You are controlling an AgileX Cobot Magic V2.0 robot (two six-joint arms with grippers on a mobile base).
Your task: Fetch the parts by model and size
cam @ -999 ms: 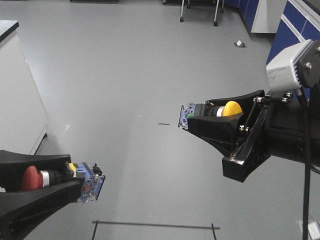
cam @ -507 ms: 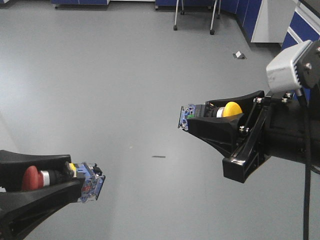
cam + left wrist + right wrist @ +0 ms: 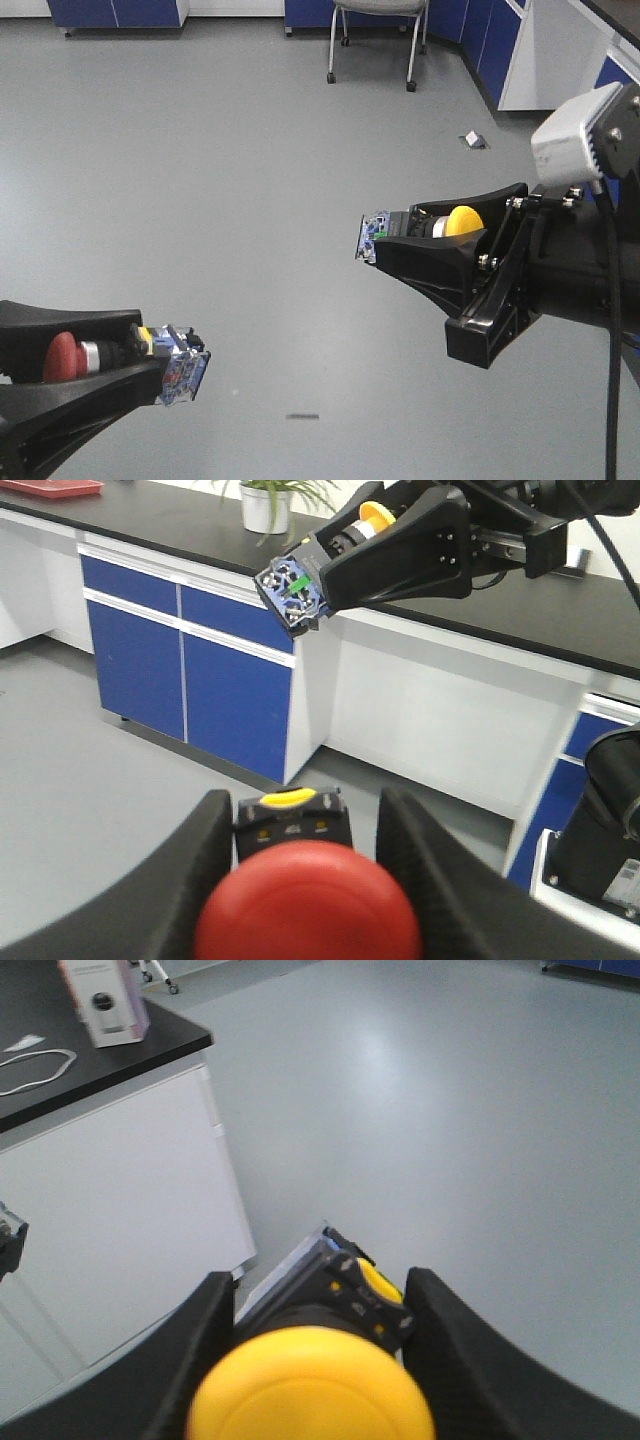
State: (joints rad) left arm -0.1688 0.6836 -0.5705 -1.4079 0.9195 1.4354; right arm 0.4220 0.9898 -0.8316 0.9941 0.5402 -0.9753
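Left gripper clamps the red switch low in the foreground, its blue contact block poking past the fingertips. Beyond it, higher and well apart, the right gripper clasps the yellow switch the same way. Both hang over the grey floor. A chair stands at the far end, between blue cabinets.

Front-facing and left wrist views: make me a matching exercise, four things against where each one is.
Things:
1. red-capped switch
2. yellow-capped switch
3. chair
4. potted plant

Places:
A. on the black countertop
B. between the jaws of the right gripper
C. on the floor, far back
D. between the jaws of the left gripper

Pairs: 1-D, 2-B, 3-C, 4-A.
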